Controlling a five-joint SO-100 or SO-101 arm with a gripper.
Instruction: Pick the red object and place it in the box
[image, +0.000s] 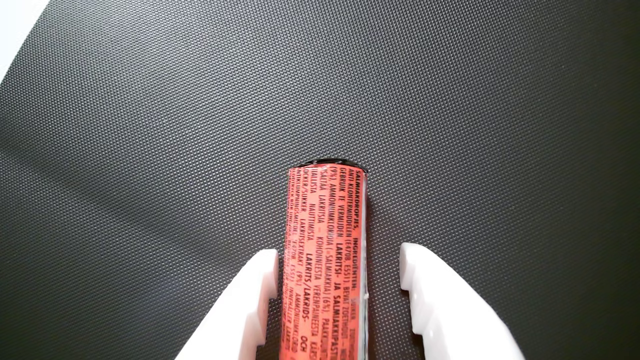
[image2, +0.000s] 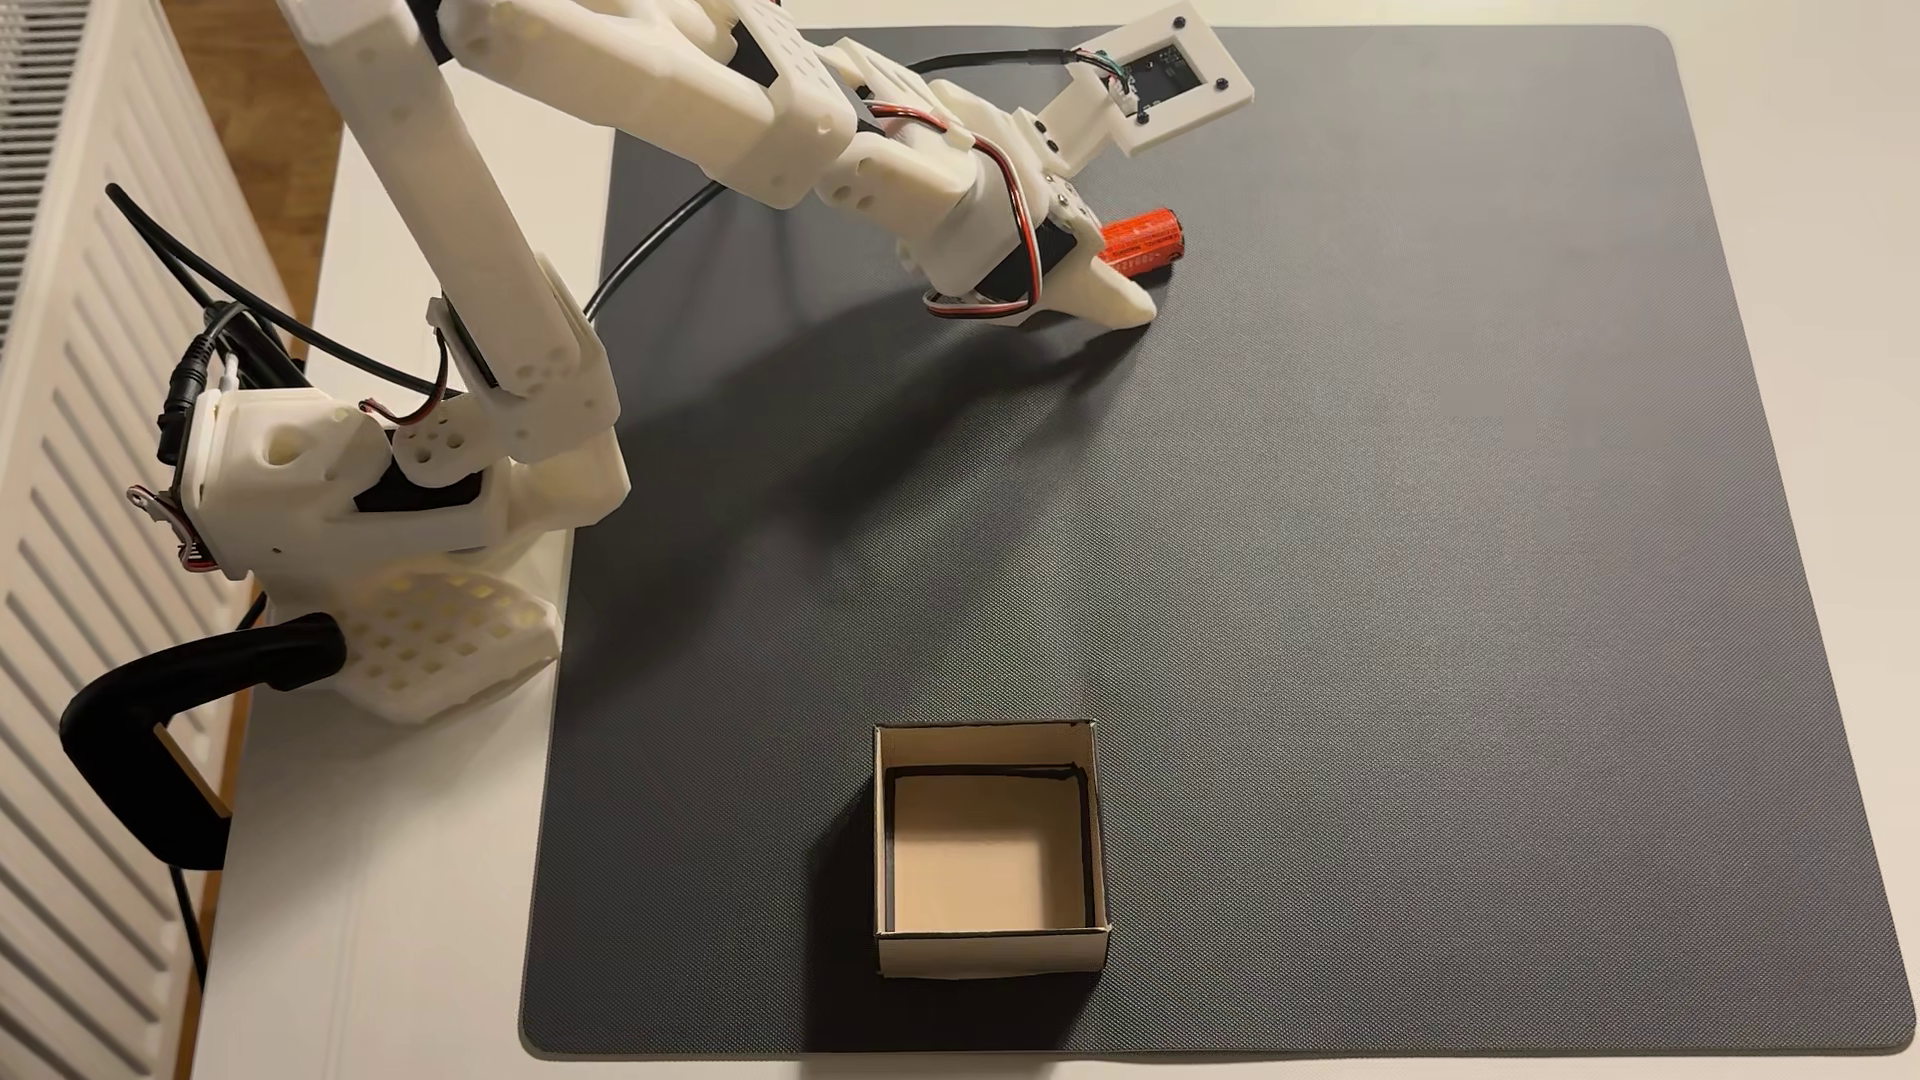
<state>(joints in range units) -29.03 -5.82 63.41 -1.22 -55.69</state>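
The red object (image: 325, 240) is an orange-red cylinder with dark print, lying on the dark mat and pointing away from the wrist camera. My white gripper (image: 338, 260) is open and low over the mat, with one finger on each side of the cylinder. The left finger (image: 260, 285) is almost against it; the right finger (image: 420, 285) stands a little off. In the fixed view the red object (image2: 1143, 237) pokes out beyond my gripper (image2: 1138, 272) at the mat's far middle. The open cardboard box (image2: 992, 950) stands empty near the mat's front edge.
A dark textured mat (image2: 1351, 623) covers most of the white table. The arm's base (image2: 395, 519) is clamped at the table's left edge beside a white radiator (image2: 62, 415). Black cables (image2: 644, 249) trail over the mat's far left corner.
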